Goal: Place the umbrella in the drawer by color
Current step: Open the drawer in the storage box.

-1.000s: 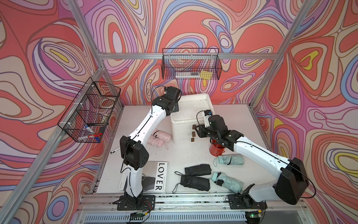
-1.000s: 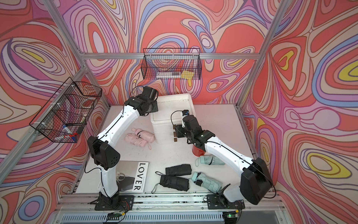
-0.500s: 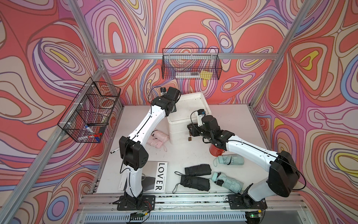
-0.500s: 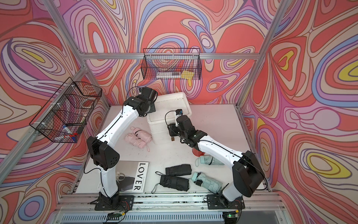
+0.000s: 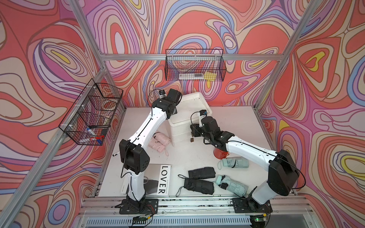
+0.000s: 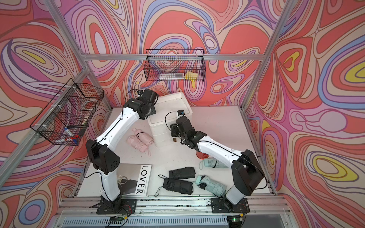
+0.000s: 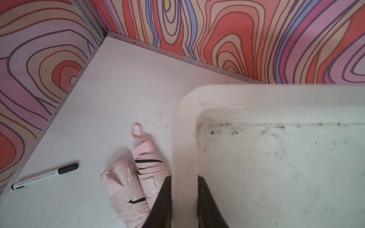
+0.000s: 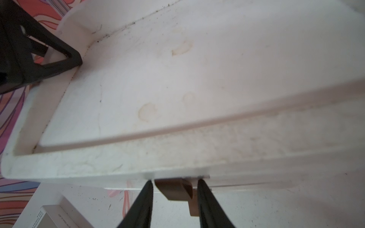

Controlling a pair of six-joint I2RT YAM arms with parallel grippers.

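Left wrist view: left gripper (image 7: pixel 184 182) fingers clamped on drawer unit (image 7: pixel 183 138) rim. Right gripper (image 8: pixel 174 183) fingers straddle the brown handle (image 8: pixel 173 189), can't tell if gripping. 2 pink umbrellas (image 7: pixel 126 189) lie on the table (image 7: pixel 118 88) just beside the unit.

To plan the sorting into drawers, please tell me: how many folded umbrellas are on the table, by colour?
Pink umbrellas: 2
Black umbrellas: 2
Mint-green umbrellas: 2
Red umbrellas: 0
Total: 6
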